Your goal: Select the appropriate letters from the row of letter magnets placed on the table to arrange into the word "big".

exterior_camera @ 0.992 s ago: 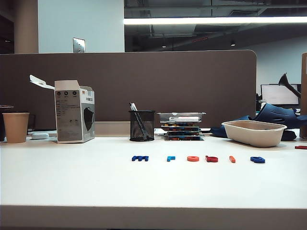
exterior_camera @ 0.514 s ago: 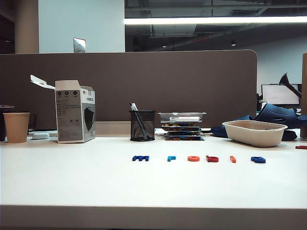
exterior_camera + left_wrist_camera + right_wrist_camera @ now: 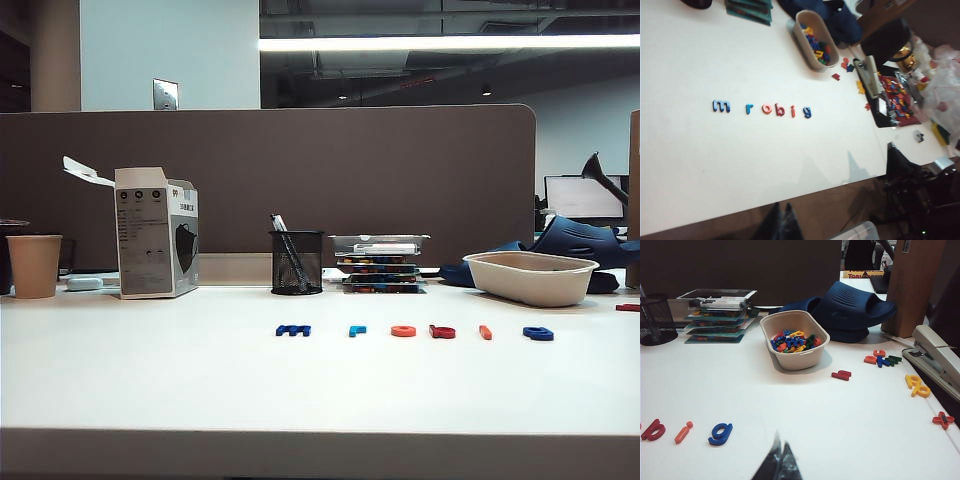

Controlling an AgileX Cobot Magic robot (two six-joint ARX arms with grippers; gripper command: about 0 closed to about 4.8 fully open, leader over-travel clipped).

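Right gripper [image 3: 777,460] jaws closed, left gripper [image 3: 781,225] jaws apparently closed too (dark, blurred), both bottom centre of wrist views. Risk: orange ring [image 3: 767,109] touching-close beside b [image 3: 780,110]; wrong pick or nudge scatters i [image 3: 793,111], g [image 3: 807,112].

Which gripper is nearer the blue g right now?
Right, probably. The right gripper is held above table height, well back from the blue g; the left gripper views the whole row from high beyond the table edge.
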